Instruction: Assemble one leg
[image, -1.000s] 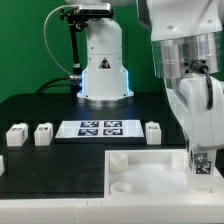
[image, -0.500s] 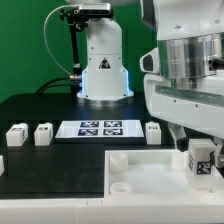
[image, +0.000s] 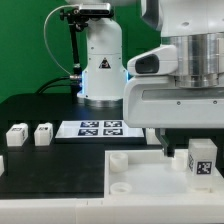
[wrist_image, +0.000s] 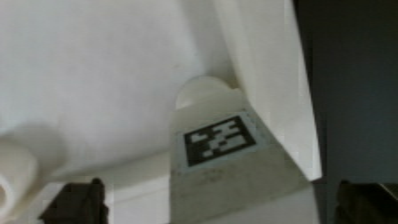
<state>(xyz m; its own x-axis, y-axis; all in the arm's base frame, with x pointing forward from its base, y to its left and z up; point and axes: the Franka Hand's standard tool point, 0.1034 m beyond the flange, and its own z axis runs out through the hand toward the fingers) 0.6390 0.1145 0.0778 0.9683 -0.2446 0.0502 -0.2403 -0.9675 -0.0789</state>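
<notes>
Over at the exterior view's right, above the big white tray (image: 140, 185), the arm's bulky hand is hanging low and blocking much of what I am trying to watch. Just below it the leg (image: 203, 158) is standing upright near the tray's corner on that side, its tagged face looking toward the exterior camera. Whether its foot is sitting in a corner socket I cannot tell, since the hand is crowding it.

Through the wrist view the gripper (wrist_image: 222, 203) is showing both dark fingertips well apart. The leg is lying between them and seems to be touching neither.

That is what the coming move is hanging on, I am judging. The leg's long axis is running across the fingers' own line, so a straight closing would pinch its two sides.

Far off, at the exterior view's left, a spare leg (image: 17, 134) and a second spare leg (image: 43, 133) are waiting near the marker board (image: 100, 128).
</notes>
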